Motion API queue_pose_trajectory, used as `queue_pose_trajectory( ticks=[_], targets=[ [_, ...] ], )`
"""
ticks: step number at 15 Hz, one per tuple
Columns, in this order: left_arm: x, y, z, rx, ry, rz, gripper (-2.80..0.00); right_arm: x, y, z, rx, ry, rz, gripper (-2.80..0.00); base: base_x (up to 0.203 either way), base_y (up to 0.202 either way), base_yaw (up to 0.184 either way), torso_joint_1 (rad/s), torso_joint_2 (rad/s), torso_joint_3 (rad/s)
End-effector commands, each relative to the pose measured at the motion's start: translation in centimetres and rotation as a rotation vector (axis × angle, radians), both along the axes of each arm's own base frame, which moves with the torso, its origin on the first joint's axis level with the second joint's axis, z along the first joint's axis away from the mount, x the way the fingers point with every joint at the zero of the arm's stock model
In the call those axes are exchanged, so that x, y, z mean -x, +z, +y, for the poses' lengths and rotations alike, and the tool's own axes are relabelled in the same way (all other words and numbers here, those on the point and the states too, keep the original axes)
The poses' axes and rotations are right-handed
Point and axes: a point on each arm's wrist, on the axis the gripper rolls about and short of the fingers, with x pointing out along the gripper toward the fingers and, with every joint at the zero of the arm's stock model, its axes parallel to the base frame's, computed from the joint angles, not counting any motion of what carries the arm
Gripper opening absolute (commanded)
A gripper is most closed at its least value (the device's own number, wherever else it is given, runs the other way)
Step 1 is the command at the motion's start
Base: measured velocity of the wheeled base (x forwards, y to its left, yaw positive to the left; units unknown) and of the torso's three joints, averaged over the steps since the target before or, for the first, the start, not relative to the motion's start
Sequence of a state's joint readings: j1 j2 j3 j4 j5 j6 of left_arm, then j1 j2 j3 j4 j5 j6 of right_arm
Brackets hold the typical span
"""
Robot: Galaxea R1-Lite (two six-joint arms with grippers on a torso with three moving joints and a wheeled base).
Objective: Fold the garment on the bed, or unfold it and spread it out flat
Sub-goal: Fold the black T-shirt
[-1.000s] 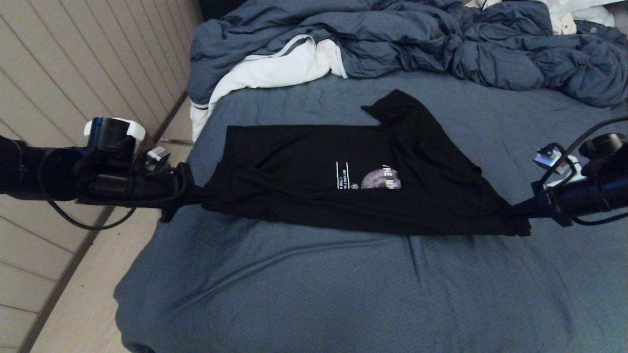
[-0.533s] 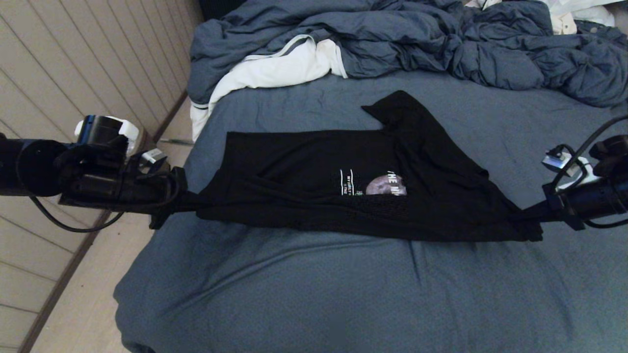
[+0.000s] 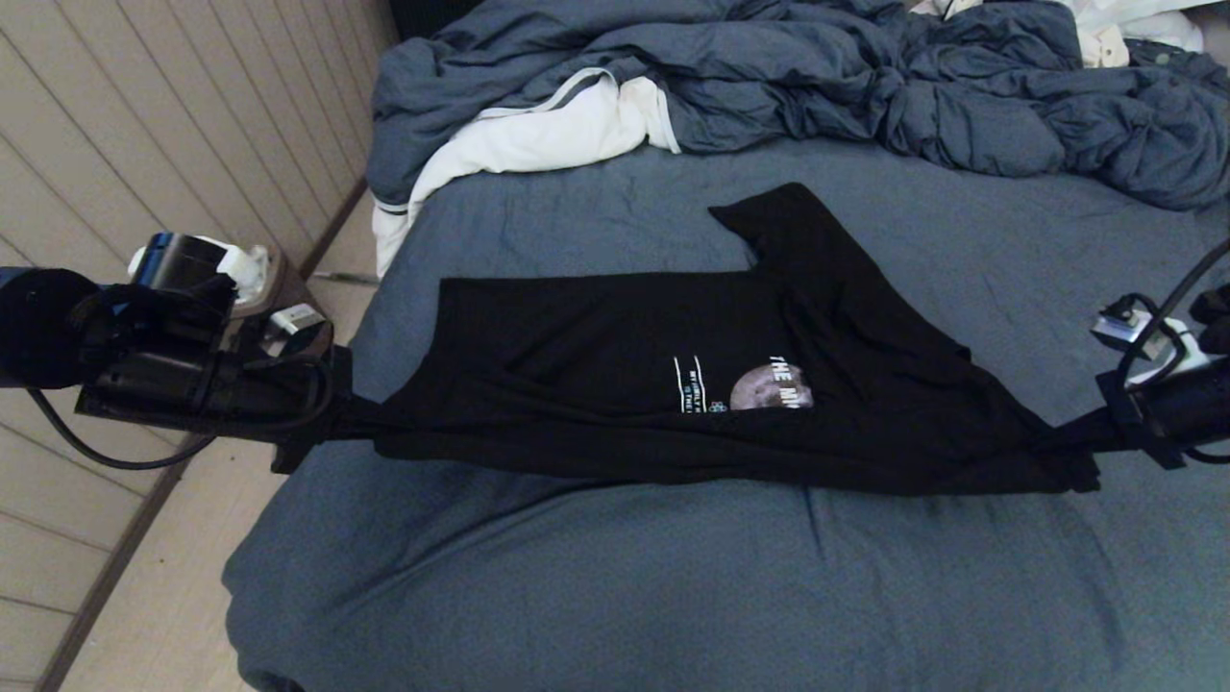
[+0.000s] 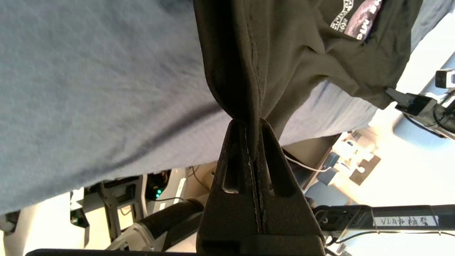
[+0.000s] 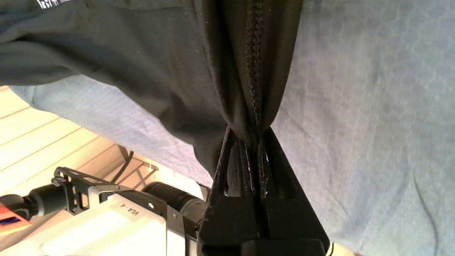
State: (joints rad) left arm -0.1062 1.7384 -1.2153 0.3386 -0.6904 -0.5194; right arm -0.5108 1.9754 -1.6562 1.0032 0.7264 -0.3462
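The garment [image 3: 615, 375], a black T-shirt with a grey moon print and white lettering, stretches sideways across the bed [image 3: 615, 586]. Its near edge is pulled taut between both grippers. My left gripper [image 3: 341, 423] is shut on the shirt's left corner at the bed's left edge. My right gripper [image 3: 1081, 447] is shut on the right corner. One sleeve [image 3: 778, 216] lies flat toward the back. In the left wrist view the gripper [image 4: 252, 124] pinches bunched fabric [image 4: 270, 53]; the right wrist view shows that gripper [image 5: 250, 137] clamping a seamed hem [image 5: 254, 64].
A rumpled blue-grey duvet [image 3: 817, 86] is heaped across the back of the bed. A white cloth with grey trim [image 3: 538, 139] hangs over the back-left edge. Wooden floor [image 3: 163, 596] runs along the bed's left side.
Both grippers have drawn the shirt's near edge toward me and farther apart. The shirt has slid nearer and the print shows more.
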Motion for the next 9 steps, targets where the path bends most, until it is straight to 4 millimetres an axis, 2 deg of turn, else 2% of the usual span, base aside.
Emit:
queue_pose_trajectory(
  ticks=[1, 9],
  targets=[
    [0.7, 0.5, 0.1, 0.005, -0.001, -0.005, -2.80, 0.6, 0.4, -0.1, -0.004, -0.010, 0.001, -2.80, 0.000, 0.000, 0.000, 0.000, 0.00, 0.000],
    [2.8, -0.3, -0.1, -0.007, -0.030, 0.033, -2.80, 2.0, -0.1, -0.5, 0.033, -0.043, 0.087, -2.80, 0.000, 0.000, 0.000, 0.000, 0.00, 0.000]
  ],
)
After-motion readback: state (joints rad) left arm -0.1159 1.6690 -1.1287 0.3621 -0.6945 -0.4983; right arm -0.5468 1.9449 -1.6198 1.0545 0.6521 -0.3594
